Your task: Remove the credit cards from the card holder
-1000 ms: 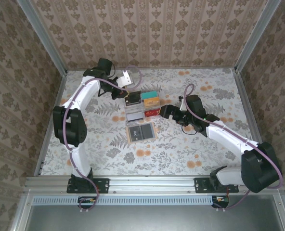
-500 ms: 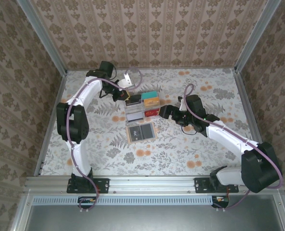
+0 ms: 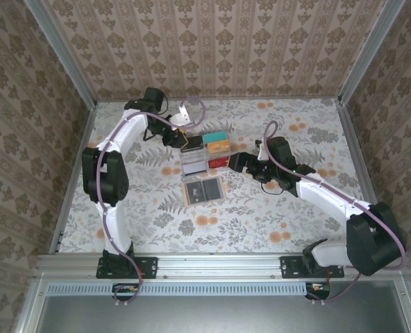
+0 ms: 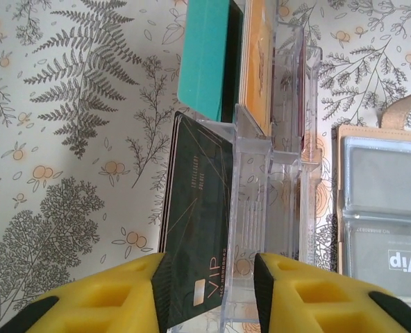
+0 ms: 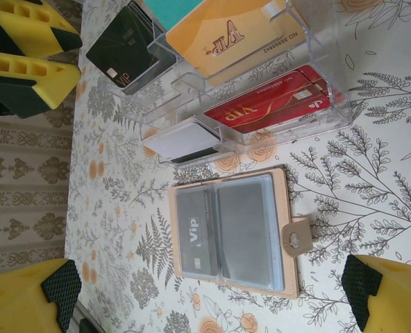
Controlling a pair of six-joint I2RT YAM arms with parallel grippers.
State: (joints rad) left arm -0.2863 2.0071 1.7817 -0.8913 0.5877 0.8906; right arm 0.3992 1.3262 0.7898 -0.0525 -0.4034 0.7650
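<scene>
"Yellow foam, left gripper: condition?"

"Jaws parted, nothing gripped. The black card lies tilted in an end compartment of the clear tray, with one end reaching between the fingers. I cannot tell whether a pad brushes its edge."

"Neighbouring entries?"

"Teal card and orange card, leaning side by side just past the black one. I cannot tell whether they share a compartment. Red card, in the compartment beside the orange, on the holder's side. Pale card, in the compartment next to the red."

"Left arm, pose?"

"Upright from its base and bent at the elbow. It reaches to the table's far left, with the wrist turned back toward the tray."

"Right gripper?"

"Spread wide and empty, poised just right of the tray and facing it."

"Right arm?"

"Stretched low and diagonal from its base."

"Card holder?"

"Open and flat on the floral table, just beside the tray on its near side. One VIP card sits in a grey pocket."
</scene>
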